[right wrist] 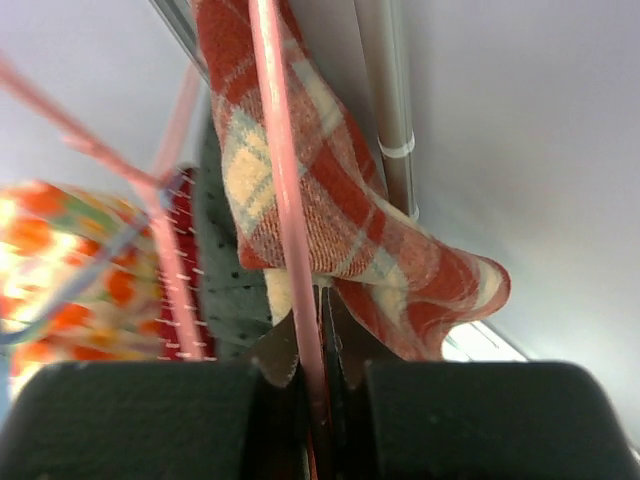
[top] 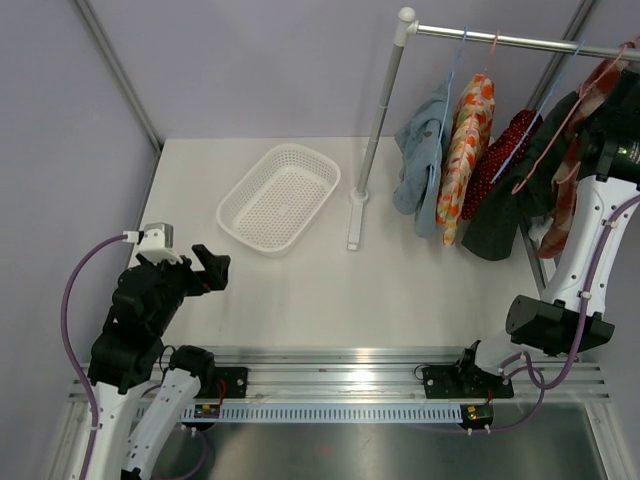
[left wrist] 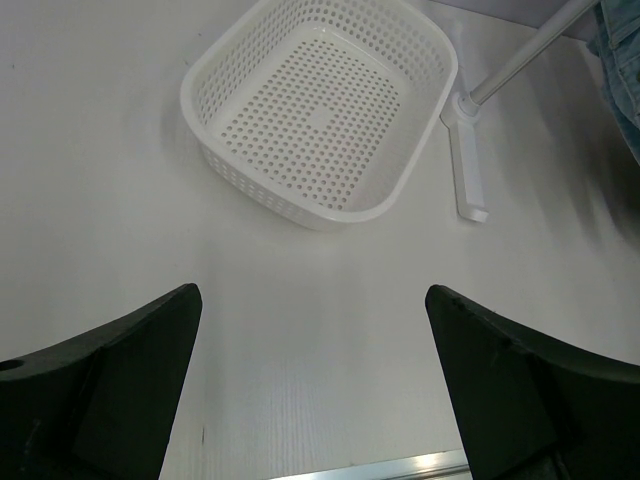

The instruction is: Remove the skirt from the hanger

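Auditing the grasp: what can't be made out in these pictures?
Right wrist view: how much plaid fabric the right claw, shut behind the pink hanger, pinches; blurred, too close.
Top view: that claw, hidden behind the fabric at the right edge.
Left wrist view: denim garment, cut by the edge.

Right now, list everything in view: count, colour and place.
table: one, white, under everything
basket: one, white perforated, far left on the table
clothes rack: one, white pole and silver rail, far right
plaid skirt: one, red and cream, right end of the rail
denim garment: one, blue, leftmost on the rail
floral garment: one, orange, beside the denim
red dotted garment: one, red, mid-rail
dark garment: one, dark green, beside the skirt
pink hanger: one, pink, against the skirt
other hangers: several, pink and blue, on the rail
left gripper: black, open, above the table
right gripper: black, shut on the plaid skirt
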{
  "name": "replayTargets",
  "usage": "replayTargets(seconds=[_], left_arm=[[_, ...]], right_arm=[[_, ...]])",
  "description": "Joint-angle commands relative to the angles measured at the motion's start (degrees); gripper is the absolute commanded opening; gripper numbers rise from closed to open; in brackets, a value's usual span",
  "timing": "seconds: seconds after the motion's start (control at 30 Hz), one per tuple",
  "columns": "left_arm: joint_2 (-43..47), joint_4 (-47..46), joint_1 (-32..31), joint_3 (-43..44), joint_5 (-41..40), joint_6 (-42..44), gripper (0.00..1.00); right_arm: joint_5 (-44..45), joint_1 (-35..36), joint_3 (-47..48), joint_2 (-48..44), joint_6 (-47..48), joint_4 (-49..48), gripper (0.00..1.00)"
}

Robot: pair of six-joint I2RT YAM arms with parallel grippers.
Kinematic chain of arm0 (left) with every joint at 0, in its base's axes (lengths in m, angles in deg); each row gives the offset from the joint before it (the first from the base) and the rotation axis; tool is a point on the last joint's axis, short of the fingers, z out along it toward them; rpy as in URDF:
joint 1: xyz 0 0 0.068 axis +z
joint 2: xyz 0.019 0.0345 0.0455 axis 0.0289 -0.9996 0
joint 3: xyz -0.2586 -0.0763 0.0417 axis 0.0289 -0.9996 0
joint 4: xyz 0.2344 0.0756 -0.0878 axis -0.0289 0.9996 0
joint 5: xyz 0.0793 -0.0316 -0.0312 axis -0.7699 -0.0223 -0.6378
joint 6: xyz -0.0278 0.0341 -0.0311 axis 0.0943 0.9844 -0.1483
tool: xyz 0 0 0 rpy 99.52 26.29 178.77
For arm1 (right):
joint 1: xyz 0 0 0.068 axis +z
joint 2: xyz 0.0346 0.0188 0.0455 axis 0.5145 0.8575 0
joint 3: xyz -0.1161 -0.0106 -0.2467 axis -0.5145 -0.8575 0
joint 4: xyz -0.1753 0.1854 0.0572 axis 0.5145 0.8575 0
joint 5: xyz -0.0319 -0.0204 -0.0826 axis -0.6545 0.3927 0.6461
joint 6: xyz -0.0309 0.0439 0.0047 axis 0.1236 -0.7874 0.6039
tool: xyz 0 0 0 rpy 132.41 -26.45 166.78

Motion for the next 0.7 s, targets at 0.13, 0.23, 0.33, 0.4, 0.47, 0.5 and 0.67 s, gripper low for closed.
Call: replayTargets(seconds=[0.13,0.23,0.33,0.4,0.47,0.5,0.67], left_arm=[[-2.03,-1.60,-0.16,0.70,-0.86,-0.27,0.99],[-2.65,-1.60,-0.16,0.79,-0.43,-0.01,0.99],[-3.44,-2.13,0.02,0.88,1.85,0.95,0.99],[-4.76,-2.92,0.37,1.14,4.65,1.31,0.99],[-6.07,-4.32,0.37,1.58,6.07,1.40,0.99],[-7.12,-4.76,0.28,1.84,7.64,1.14,0.99],[-10.55,-11.78,-2.25,6.04,13.28,-1.85,0.99]], right_arm=[[4.68,2.78,9.58,-3.51,-1.02,-7.37,0.00],[5.37,2.86,6.51,-8.41,-0.49,-6.67,0.00],[7.57,2.86,-0.95,-16.74,0.56,-7.37,0.00],[8.36,2.86,-7.10,-21.51,0.48,-7.29,0.00],[8.45,2.86,-11.67,-27.67,0.39,-6.32,0.00],[8.54,2.86,-12.74,-29.43,0.30,-4.84,0.00],[10.82,3.04,-18.54,-39.98,1.09,-2.80,0.00]])
